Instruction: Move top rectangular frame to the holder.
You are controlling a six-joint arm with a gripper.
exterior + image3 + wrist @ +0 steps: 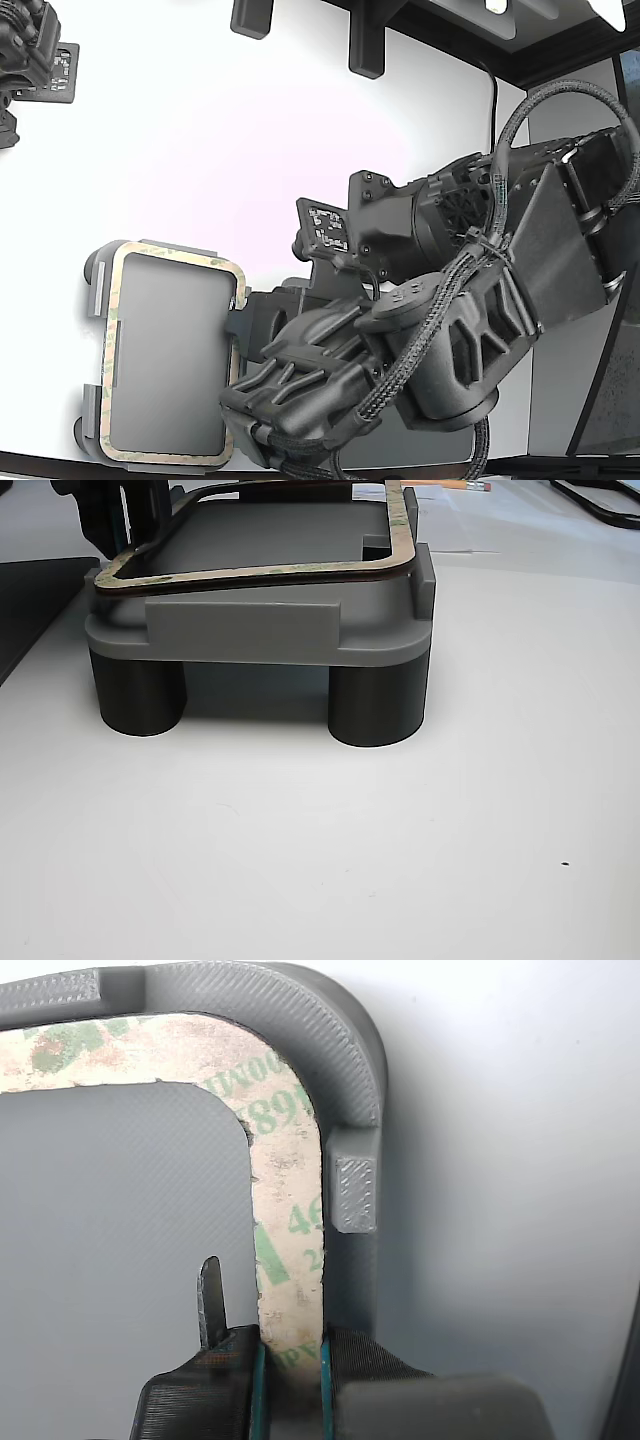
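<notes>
The beige-tan rectangular frame [112, 340] with greenish print lies over the light grey holder [93, 300] at the exterior view's lower left. My gripper [238, 305] reaches it from the right and is shut on the frame's near long side. In the wrist view the gripper [290, 1345] has a finger on each edge of the frame strip [290, 1180], inside the holder's rim [340, 1050] and next to a raised tab [355, 1195]. In the other view the frame [300, 572] sits tilted on top of the holder [250, 630], which stands on dark round legs, with the gripper [125, 530] behind.
A second arm [30, 50] sits still at the exterior view's upper left. Dark brackets [365, 40] hang at the table's far edge. A black flat mat [30, 600] lies beside the holder. The table is white.
</notes>
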